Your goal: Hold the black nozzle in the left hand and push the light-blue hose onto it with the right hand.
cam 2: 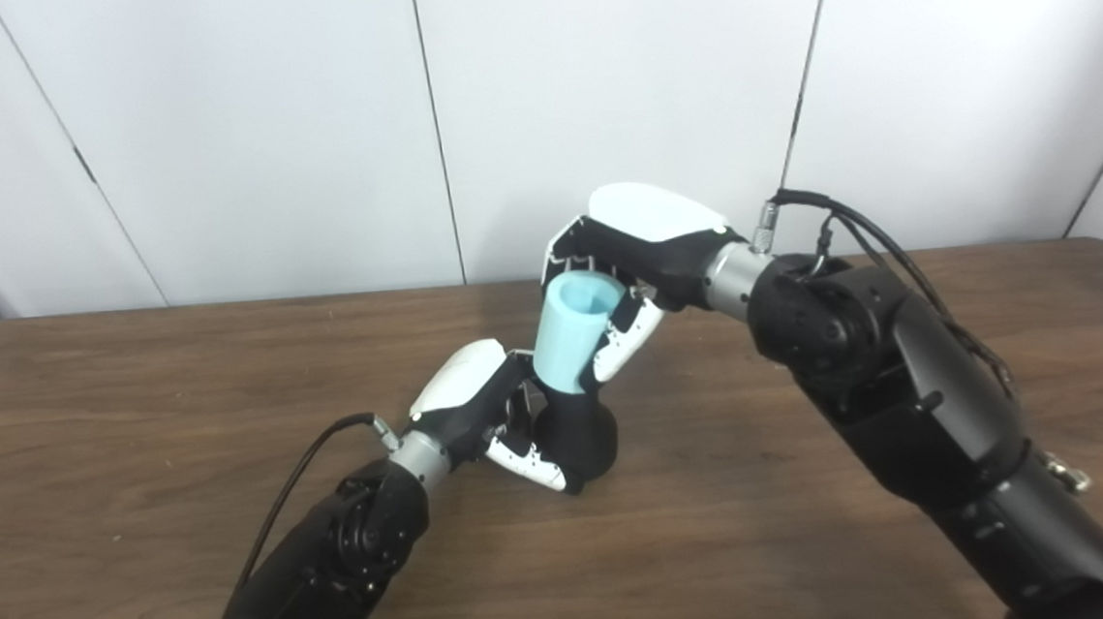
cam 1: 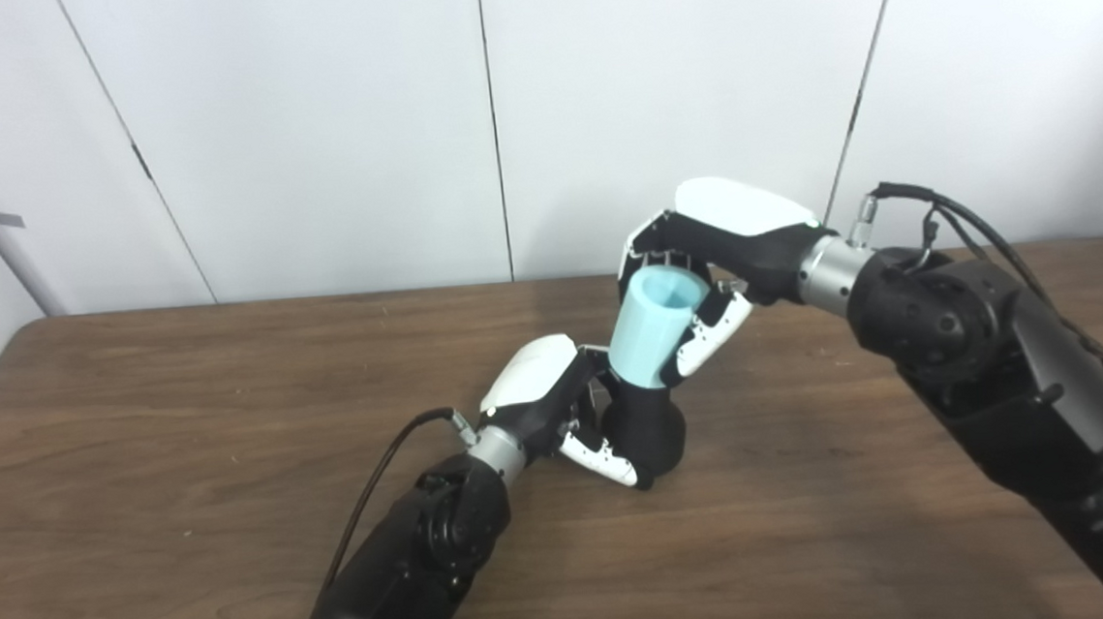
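Observation:
The black nozzle (cam 1: 654, 430) stands just above the wooden table (cam 1: 134, 445) near its middle, wide base down, tilted a little. My left hand (cam 1: 558, 401) is shut on it from the left, thumb under its lower side. The light-blue hose (cam 1: 654, 329), a short open-topped tube, sits on the nozzle's top, leaning right. My right hand (cam 1: 703, 260) is shut on the hose from behind and the right, fingers (cam 1: 709, 337) wrapped down its side. The joint between hose and nozzle is partly hidden by both hands.
White wall panels (cam 2: 595, 102) rise behind the table's far edge. A black cable (cam 1: 379, 477) loops off my left wrist over the tabletop. My right forearm (cam 2: 907, 391) crosses the table's right half.

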`<action>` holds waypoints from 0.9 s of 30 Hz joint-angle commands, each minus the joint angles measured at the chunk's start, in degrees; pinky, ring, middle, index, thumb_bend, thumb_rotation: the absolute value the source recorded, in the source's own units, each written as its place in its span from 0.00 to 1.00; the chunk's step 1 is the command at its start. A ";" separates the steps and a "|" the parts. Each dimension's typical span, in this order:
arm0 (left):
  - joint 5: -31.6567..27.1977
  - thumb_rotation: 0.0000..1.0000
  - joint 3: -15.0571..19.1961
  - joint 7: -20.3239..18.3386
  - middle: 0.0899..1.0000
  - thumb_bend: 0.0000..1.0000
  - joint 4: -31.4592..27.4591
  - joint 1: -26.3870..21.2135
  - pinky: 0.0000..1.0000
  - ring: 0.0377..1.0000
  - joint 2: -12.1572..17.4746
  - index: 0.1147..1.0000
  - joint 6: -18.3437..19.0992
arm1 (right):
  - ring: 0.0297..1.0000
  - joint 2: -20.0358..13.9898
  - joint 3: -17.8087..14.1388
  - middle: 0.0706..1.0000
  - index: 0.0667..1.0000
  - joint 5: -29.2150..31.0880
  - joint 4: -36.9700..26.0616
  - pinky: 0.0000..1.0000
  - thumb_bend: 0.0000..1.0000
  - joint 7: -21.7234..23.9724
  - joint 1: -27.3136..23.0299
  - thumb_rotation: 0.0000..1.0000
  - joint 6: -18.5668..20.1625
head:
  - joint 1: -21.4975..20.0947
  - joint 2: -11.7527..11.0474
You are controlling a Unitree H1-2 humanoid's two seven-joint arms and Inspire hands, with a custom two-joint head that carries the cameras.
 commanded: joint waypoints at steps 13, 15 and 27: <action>2.31 0.00 -2.73 -5.14 0.35 0.52 3.17 3.13 0.37 0.39 0.33 0.43 3.77 | 0.40 0.19 4.33 0.43 0.49 -1.51 1.30 0.37 0.52 3.42 0.41 0.00 -4.10 | -0.24 0.30; 2.30 0.00 -2.71 -5.29 0.35 0.52 2.86 3.21 0.37 0.39 0.47 0.43 3.89 | 0.41 -0.28 4.80 0.43 0.48 -1.67 0.65 0.38 0.52 4.59 0.55 0.00 -3.07 | -0.40 0.30; 2.30 0.00 -2.54 -4.82 0.42 0.53 3.15 3.38 0.30 0.33 0.83 0.42 3.47 | 0.56 -0.40 0.04 0.70 0.81 -0.03 -3.15 0.42 0.76 2.24 2.75 0.07 -0.29 | -1.27 -0.24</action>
